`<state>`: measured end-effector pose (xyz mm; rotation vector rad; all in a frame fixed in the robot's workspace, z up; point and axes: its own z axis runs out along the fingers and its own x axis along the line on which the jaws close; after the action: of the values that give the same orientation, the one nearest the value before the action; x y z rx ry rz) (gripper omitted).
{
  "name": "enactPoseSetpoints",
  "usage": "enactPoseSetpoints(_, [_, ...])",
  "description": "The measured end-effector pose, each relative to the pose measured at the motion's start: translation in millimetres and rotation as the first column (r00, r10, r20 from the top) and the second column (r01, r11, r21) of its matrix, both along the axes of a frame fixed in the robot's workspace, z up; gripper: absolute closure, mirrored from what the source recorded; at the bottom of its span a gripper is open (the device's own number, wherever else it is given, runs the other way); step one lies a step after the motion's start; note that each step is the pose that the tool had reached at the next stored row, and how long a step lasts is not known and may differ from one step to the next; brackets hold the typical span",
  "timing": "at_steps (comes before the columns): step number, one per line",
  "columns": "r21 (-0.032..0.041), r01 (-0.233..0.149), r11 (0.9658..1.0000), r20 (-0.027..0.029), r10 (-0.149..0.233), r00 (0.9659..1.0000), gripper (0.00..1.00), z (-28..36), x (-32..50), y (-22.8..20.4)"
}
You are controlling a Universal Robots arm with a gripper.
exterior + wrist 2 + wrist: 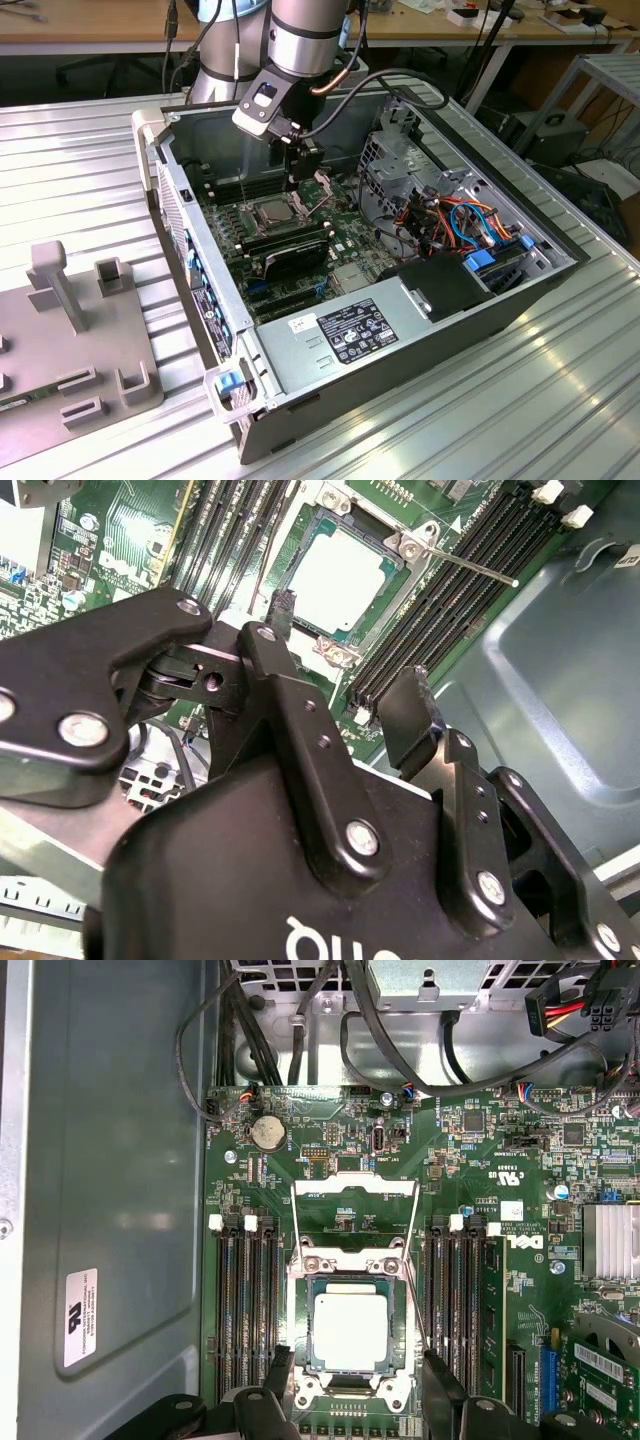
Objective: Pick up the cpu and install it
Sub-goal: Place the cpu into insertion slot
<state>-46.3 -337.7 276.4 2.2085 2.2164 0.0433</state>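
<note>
The gripper (303, 168) hangs inside the open computer case (470, 300), low over the motherboard (500, 1160), with its jaws spread apart and nothing held between them. In both wrist views the two black fingers (300, 720) reach down on either side of the processor socket (300, 1360) without any visible contact with it.

The cpu (352, 1332) lies in that socket directly beneath the gripper (357, 1372), in the gap between the fingertips, its pale grey metal top facing up. It looks level with the socket, though whether it is fully seated is hard to judge from these angles. In the second wrist view the cpu (335, 575) sits just past the tips of the gripper (345, 652).

The socket's metal load plate (352, 1210) is swung open and stands tilted up off the board, on the far side of the cpu from the fingers. The thin retaining lever (465, 568) stands raised off the board beside the socket.

Rows of long memory slots (245, 1300) flank the socket just outside each finger. A silver coin cell (267, 1132) sits beyond the load plate. The power supply (350, 330) fills the case end well away from the gripper.
</note>
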Motion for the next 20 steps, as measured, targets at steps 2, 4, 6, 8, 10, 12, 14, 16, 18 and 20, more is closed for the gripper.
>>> enactPoseSetpoints(2, [0.0, 0.0, 1.0, 0.0, 0.0, 1.0, 0.4, 0.0, 0.0, 0.0])
enactPoseSetpoints(4, [0.0, 0.0, 1.0, 0.0, 0.0, 1.0, 0.53, 0.0, 0.0, 0.0])
enactPoseSetpoints(6, [0.0, 0.0, 1.0, 0.0, 0.0, 1.0, 0.65, 0.0, 0.0, 0.0])
enactPoseSetpoints(8, [-0.0001, 0.0, 1.0, 0.0, 0.0, 1.0, 0.71, 0.0, 0.0, 0.0])
enactPoseSetpoints(10, [-0.0001, 0.0, 1.0, -0.0001, 0.0, 1.0, 0.83, 0.0, 0.0, 0.0])
enactPoseSetpoints(12, [-0.0001, 0.0, 1.0, 0.0, 0.0, 1.0, 0.89, 0.0, 0.0, 0.0])
enactPoseSetpoints(14, [-0.0004, 0.0, 1.0, 0.0001, 0.0, 1.0, 0.89, -0.6, 0.1, 0.1])
enactPoseSetpoints(16, [-0.0006, 0.0, 1.0, -0.0001, 0.0, 1.0, 0.89, -2.7, 0.0, 0.0])
enactPoseSetpoints(18, [-0.0006, 0.0, 1.0, 0.0, 0.0, 1.0, 0.89, -5.7, -0.1, -0.2])
enactPoseSetpoints(20, [-0.0006, 0.0, 1.0, -0.0001, 0.0, 1.0, 0.89, -6.2, 0.0, -0.2])
